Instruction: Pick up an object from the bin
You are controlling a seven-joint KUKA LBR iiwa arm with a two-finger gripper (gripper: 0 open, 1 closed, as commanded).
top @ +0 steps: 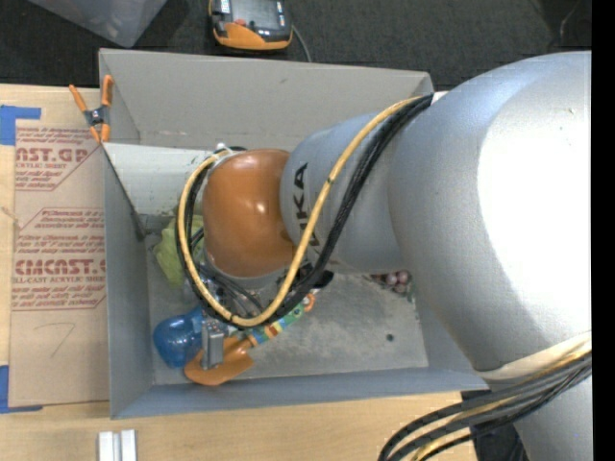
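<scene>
the gripper (215,342) sits low in the front-left corner of the bin (288,94), between a blue ball (174,340) and an orange lump (223,367); open or closed, i cannot tell. a striped piece (288,317) lies beside it, and a yellow-green thing (171,250) farther back.

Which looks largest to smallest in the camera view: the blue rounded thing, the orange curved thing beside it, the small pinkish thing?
1-2. Blue rounded thing and orange curved thing: too alike to rank, the orange one partly covered.
3. Small pinkish thing: clearly smallest.
</scene>
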